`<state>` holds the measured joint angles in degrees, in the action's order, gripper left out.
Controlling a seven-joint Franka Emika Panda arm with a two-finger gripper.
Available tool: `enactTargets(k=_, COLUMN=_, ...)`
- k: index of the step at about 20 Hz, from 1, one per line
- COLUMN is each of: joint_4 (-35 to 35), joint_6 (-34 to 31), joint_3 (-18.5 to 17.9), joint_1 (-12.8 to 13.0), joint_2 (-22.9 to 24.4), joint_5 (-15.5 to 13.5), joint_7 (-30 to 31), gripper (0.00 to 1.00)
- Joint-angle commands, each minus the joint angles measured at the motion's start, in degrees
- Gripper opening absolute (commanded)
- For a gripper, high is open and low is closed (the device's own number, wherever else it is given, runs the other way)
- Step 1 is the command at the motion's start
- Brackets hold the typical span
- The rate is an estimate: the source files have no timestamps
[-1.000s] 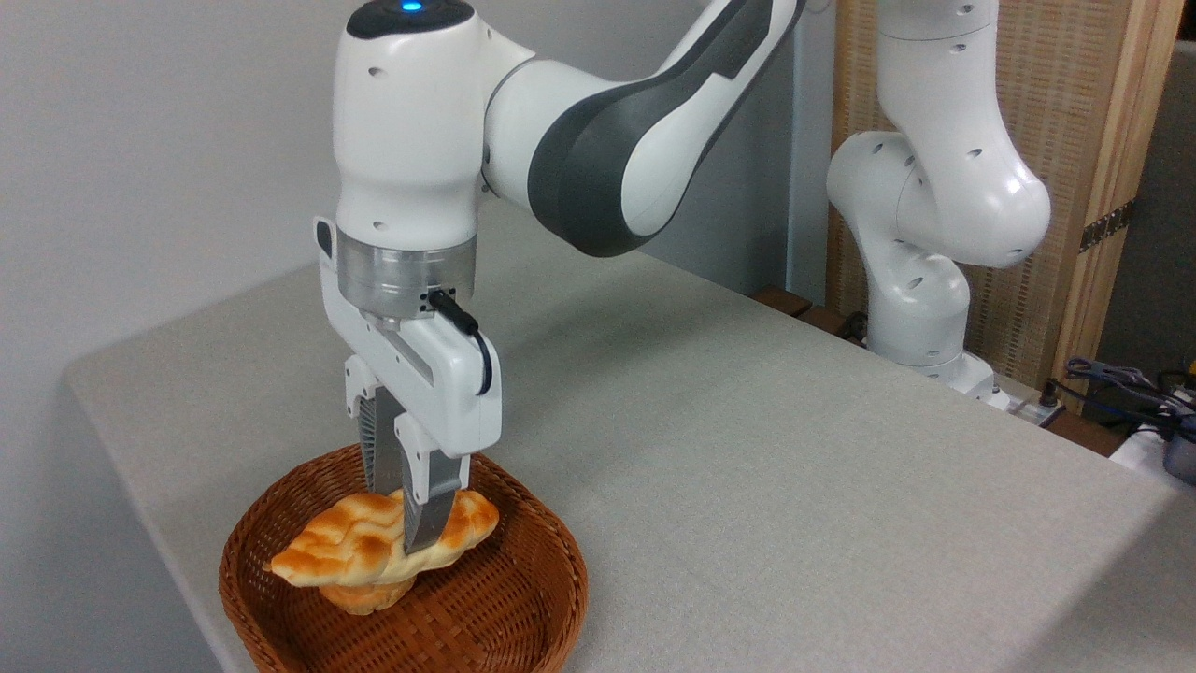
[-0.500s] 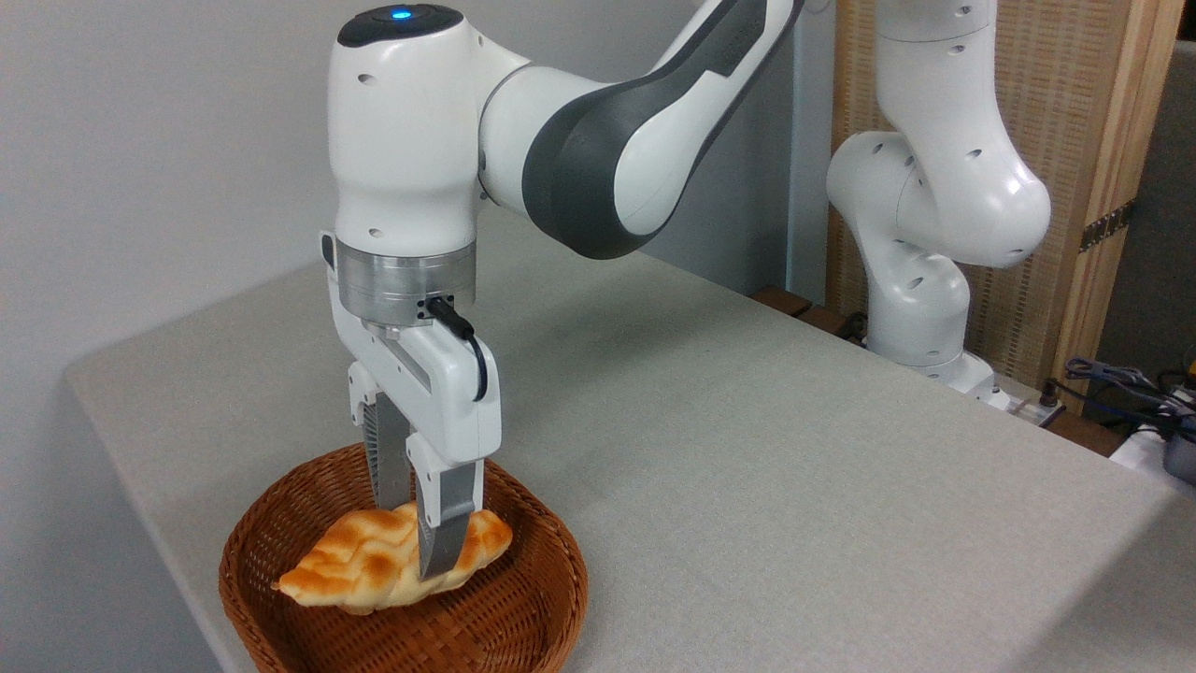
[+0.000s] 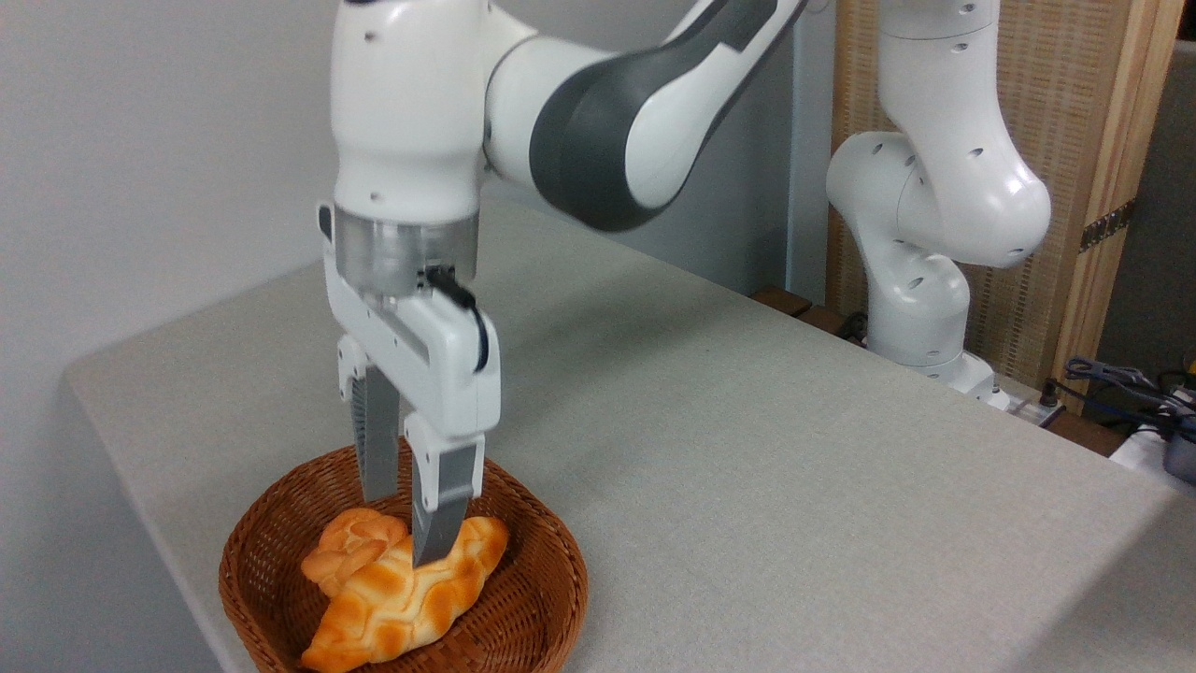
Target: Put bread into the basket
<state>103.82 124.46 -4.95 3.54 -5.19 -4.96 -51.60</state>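
The golden braided bread (image 3: 411, 598) lies slantwise inside the basket (image 3: 542, 579). The round brown wicker basket sits near the worktop's edge.

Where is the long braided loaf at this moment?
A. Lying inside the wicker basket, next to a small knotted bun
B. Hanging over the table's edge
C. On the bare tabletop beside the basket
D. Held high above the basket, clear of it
A. The loaf lies inside the basket beside the bun, with the gripper open just above it and the fingers apart.
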Motion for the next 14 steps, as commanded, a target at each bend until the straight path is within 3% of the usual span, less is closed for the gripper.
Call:
enactTargets(k=1, joint_4=-3.35, joint_6=-8.41, joint_3=1.69, joint_1=-0.02, joint_2=3.52, joint_5=-0.66, joint_7=9.02, gripper=1.00)
enactTargets(k=3, joint_4=-8.09, joint_6=-16.93, joint_3=2.49, joint_1=-0.02, joint_2=3.44, joint_5=-0.31, joint_7=13.43, gripper=1.00)
enactTargets(k=8, joint_4=-13.90, joint_6=-30.48, joint_3=3.45, joint_1=-0.02, joint_2=3.26, joint_5=-0.23, joint_7=13.98, gripper=1.00)
enactTargets(k=14, joint_4=-14.35, joint_6=-36.65, joint_3=3.20, joint_1=0.59, joint_2=3.52, joint_5=1.52, joint_7=13.36, gripper=1.00)
